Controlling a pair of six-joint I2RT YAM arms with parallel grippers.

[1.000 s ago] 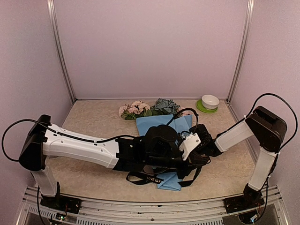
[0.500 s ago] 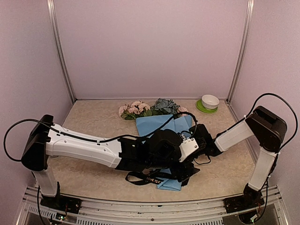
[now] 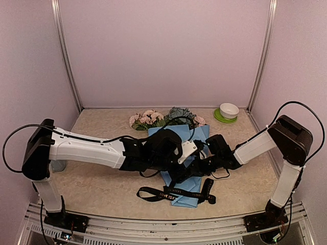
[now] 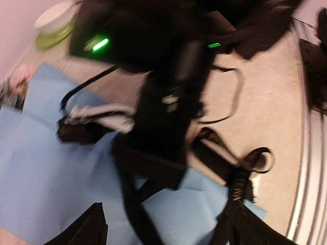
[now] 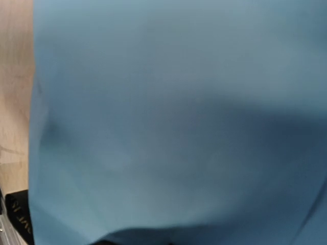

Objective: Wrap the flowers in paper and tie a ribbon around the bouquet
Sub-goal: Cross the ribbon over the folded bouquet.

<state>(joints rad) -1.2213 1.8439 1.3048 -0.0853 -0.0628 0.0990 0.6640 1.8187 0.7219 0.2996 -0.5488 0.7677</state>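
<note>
since a second ago my left arm has pulled back from the near end of the paper [image 3: 164,135] toward the far left, and the ribbon [image 3: 168,193] it was covering now lies in plain sight.

the flowers [image 3: 153,120] lie at the far side of the table [image 3: 102,132], pink blooms on the left and blue-grey ones on the right, heads poking out past the far edge of the paper. the paper runs from there toward me and narrows to a point near the front edge. the black ribbon crosses that near point, one looped end on the bare table to the left and the other bent up on the right; pale lettering shows on it.

my left gripper [image 4: 168,227] hovers over the middle of the paper with its jaws apart. its wrist view is blurred, so i cannot tell whether the black strand between the fingers [image 4: 94,227] touches them. my right gripper [image 3: 204,157] is mostly in view beside the left one; its jaws are together, and its camera sees mostly blue paper, but i cannot tell whether it pinches the sheet.

a white bowl [image 3: 229,110] sits on a green saucer [image 3: 223,118] in the far right corner.
</note>
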